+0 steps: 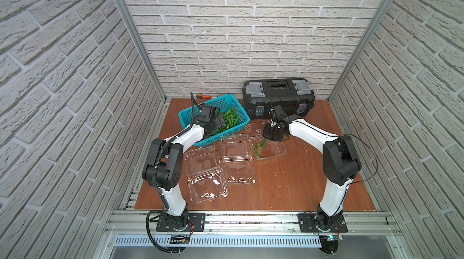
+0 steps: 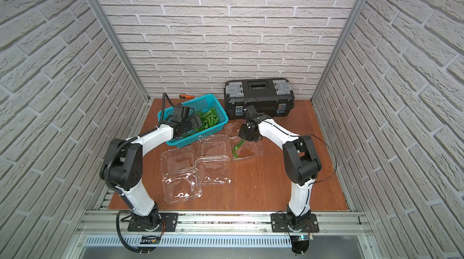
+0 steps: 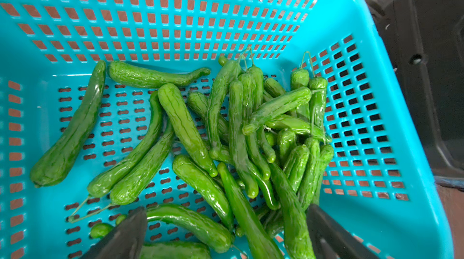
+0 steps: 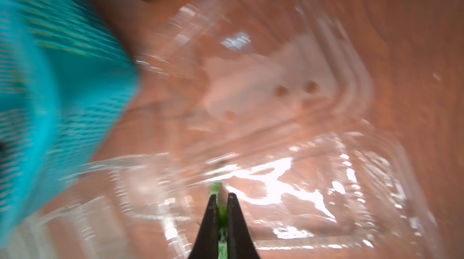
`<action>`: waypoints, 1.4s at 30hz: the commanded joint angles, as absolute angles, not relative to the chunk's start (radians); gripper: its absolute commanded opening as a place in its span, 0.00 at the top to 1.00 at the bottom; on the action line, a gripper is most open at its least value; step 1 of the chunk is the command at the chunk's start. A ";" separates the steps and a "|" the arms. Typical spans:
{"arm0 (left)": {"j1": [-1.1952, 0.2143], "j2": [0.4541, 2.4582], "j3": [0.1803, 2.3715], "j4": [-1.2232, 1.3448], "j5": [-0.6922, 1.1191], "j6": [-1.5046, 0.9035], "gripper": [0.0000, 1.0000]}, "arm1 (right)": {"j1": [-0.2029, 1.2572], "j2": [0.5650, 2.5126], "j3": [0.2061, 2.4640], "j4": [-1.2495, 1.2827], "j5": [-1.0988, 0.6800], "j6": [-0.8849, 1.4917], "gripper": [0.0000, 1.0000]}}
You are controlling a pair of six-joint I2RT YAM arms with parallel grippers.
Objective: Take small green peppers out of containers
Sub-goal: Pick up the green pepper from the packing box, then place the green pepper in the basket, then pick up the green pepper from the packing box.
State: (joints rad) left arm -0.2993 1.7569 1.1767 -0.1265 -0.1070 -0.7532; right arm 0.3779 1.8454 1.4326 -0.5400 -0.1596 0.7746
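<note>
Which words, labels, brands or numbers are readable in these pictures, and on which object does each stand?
None can be read. The black toolbox, the teal basket and the clear containers show no legible writing; the right wrist view is too blurred to tell.

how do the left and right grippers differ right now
The left gripper is open and empty; the right gripper is shut on a pepper. The left gripper hangs over the basket; the right gripper over a clear container. Both point down.
</note>
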 commanded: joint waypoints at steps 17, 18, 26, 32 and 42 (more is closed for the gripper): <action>-0.279 1.703 1.143 -0.118 -0.180 -0.781 0.02 | 0.430 2.066 1.746 -0.085 -0.472 0.857 0.66; -0.281 1.706 1.143 -0.117 -0.183 -0.781 0.02 | 0.435 2.028 1.719 -0.164 -0.414 0.781 0.67; -0.278 1.752 1.168 -0.104 -0.157 -0.796 0.02 | 0.444 1.789 1.400 -0.417 -0.207 0.488 0.69; -0.281 1.782 1.189 -0.098 -0.140 -0.812 0.02 | 0.448 1.740 1.252 -0.470 -0.196 0.437 0.70; -0.292 1.790 1.194 -0.094 -0.132 -0.813 0.02 | 0.478 1.835 1.247 -0.505 -0.281 0.413 0.70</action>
